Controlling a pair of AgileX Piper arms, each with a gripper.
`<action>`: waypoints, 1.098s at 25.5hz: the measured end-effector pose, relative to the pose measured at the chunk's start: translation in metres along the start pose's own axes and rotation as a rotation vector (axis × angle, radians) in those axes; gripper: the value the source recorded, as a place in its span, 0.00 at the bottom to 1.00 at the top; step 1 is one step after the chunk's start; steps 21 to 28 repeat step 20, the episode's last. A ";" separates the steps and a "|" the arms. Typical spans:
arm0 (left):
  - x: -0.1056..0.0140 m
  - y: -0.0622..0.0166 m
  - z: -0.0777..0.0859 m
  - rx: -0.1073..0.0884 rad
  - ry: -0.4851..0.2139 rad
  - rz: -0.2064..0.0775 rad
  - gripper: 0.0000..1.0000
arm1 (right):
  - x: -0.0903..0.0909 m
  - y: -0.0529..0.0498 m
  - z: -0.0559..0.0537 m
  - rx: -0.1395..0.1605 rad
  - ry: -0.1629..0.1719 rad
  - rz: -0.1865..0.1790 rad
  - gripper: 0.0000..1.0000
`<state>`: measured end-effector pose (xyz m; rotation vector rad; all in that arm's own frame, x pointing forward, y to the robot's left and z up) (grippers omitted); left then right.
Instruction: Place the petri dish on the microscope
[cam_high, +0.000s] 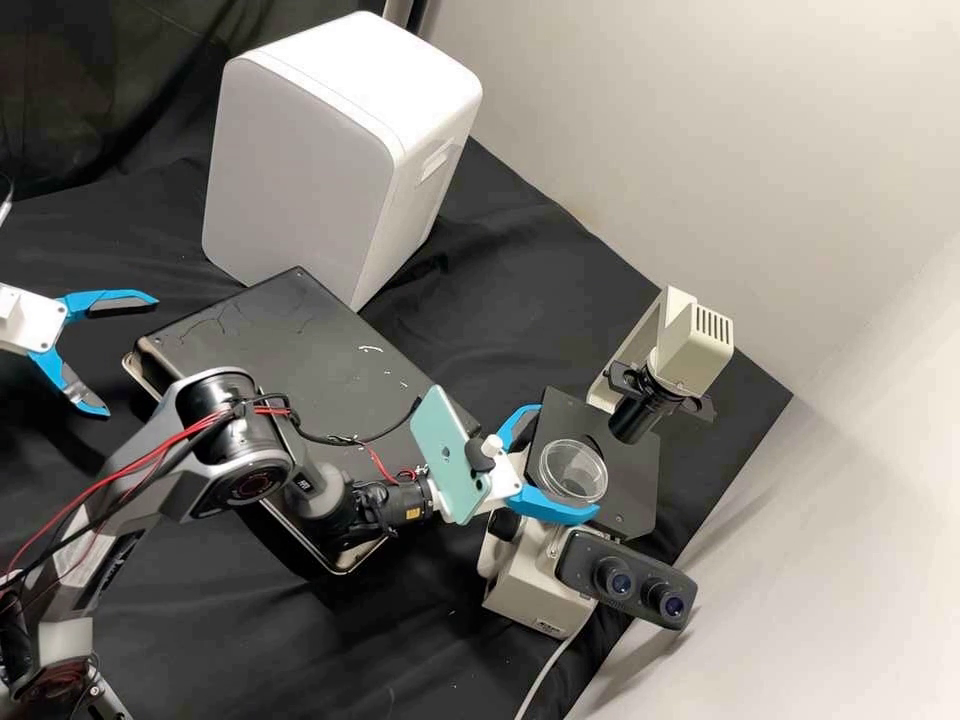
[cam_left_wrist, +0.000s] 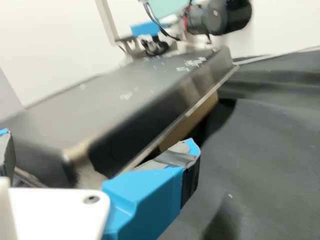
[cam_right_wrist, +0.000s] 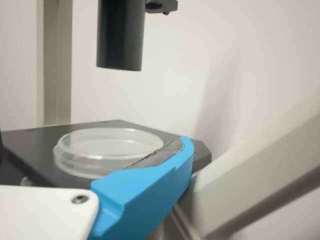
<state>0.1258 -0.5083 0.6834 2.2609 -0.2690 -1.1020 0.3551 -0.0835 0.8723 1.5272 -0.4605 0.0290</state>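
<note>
The clear petri dish (cam_high: 572, 470) lies flat on the microscope's black stage (cam_high: 625, 480), under the dark condenser tube (cam_high: 632, 415). My right gripper (cam_high: 566, 461) is at the stage, open, with one blue finger on each side of the dish. The near finger (cam_high: 555, 505) runs along the dish's edge; the far one stands apart from it. In the right wrist view the dish (cam_right_wrist: 107, 147) rests on the stage (cam_right_wrist: 30, 142) beside my blue finger (cam_right_wrist: 150, 180). My left gripper (cam_high: 125, 353) hangs open and holds nothing at the bench's far left.
A black flat slab (cam_high: 300, 350) lies mid-bench under the right arm; the left wrist view shows its edge (cam_left_wrist: 150, 100). A tall white box (cam_high: 340, 140) stands behind it. The microscope's eyepieces (cam_high: 640, 585) face the front right, near the cloth's edge and the white wall.
</note>
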 end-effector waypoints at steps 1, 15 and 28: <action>-0.001 0.0035 0.001 0.017 0.010 0.019 1.00 | -0.005 0.000 0.001 0.001 -0.007 -0.007 1.00; -0.011 0.0239 0.003 0.104 0.132 0.125 1.00 | -0.051 0.025 0.001 0.153 0.009 0.071 1.00; -0.011 0.0238 0.003 0.103 0.134 0.125 1.00 | -0.051 0.025 0.001 0.153 0.009 0.073 1.00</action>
